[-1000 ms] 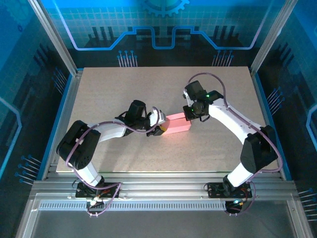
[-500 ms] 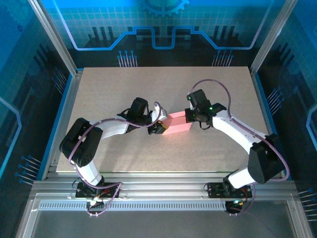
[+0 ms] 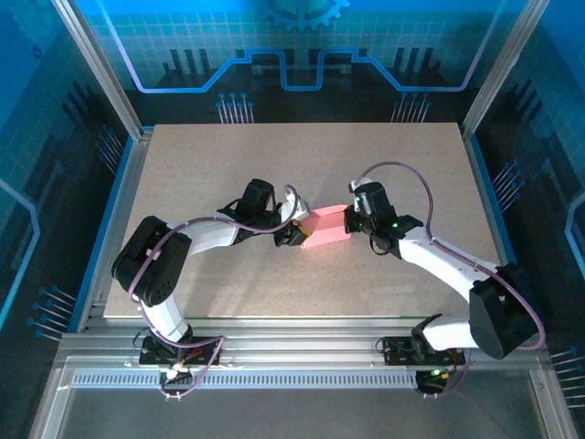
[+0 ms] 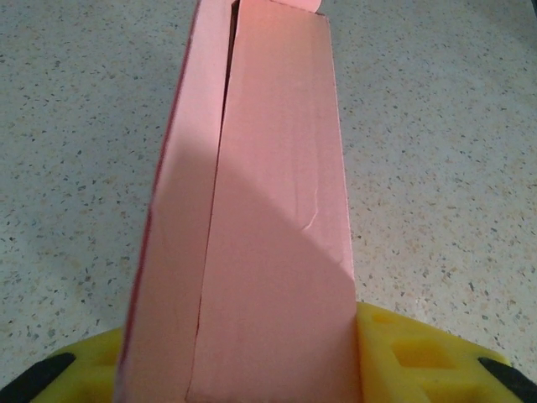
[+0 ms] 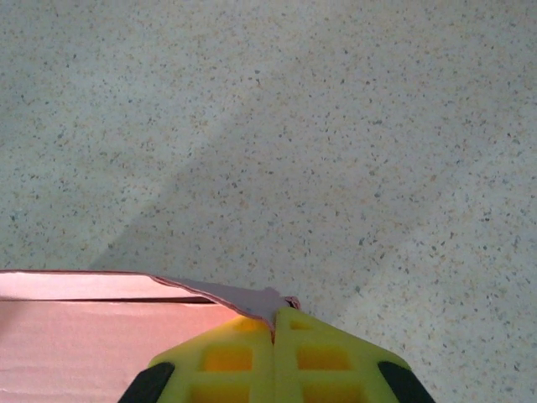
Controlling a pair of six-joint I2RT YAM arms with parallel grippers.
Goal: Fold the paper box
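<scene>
1. Top view: the left arm (image 3: 196,240) lies bent low over the table (image 3: 228,165). Its left gripper (image 3: 291,234) is at the left end of the pink paper box (image 3: 325,229), mid-table. The right arm (image 3: 439,261) stretches in, with the right gripper (image 3: 351,219) at the box's other end.
2. Left wrist: the jaws stand partway apart, and the yellow fingers (image 4: 407,353) clasp the box's two sides.
3. Right wrist: the yellow fingers here are pressed together, pinching the box's thin flap (image 5: 252,298).
</scene>
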